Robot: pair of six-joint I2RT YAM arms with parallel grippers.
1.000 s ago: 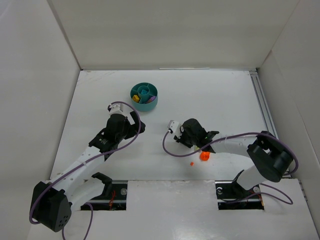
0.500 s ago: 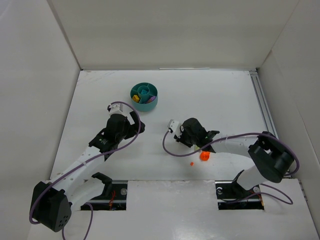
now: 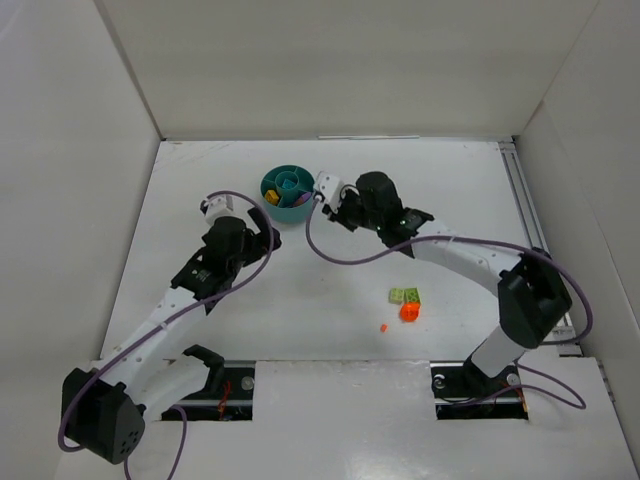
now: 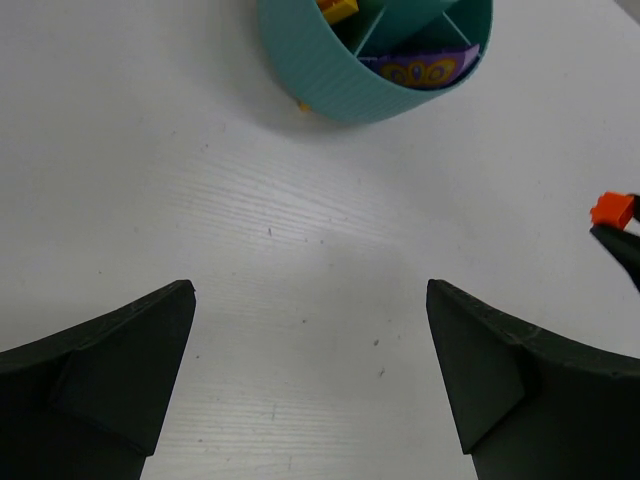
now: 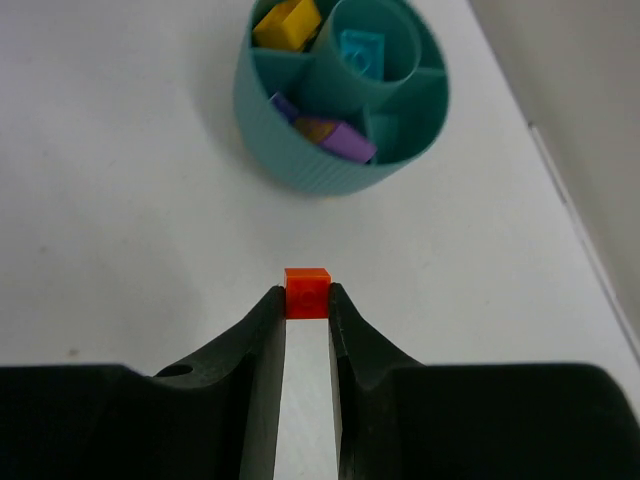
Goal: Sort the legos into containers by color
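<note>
The right pincer [image 5: 307,300] is pinching a small orange brick [image 5: 307,292] by its side faces, at the very tips of the fingers. We judge the hold shallow so that the brick can drop cleanly once the jaws part. It sits just short of the teal dish [image 5: 300,170], at the centre of the right wrist view, and it is not yet over any compartment.

The left pincer [image 4: 310,380] is spread wide and holds nothing. It hangs over bare tabletop [image 3: 300,290] below the dish, apparently kept back to leave the approach open.

The right wrist view shows the dish contents best: a yellow brick [image 5: 287,24] in an upper-left wedge, a teal piece [image 5: 360,52] in the centre cup and purple pieces [image 5: 345,142] in the nearest wedge. We see no orange in the dish, so an unoccupied wedge looks the proper target.

The left wrist view confirms the grip from the side, with the brick at its right edge.

Only the top view shows the remaining work: a lime green brick [image 3: 405,296], a second orange piece [image 3: 409,312] touching it and a tiny orange bit [image 3: 383,327], all at lower right, well apart from the dish.
</note>
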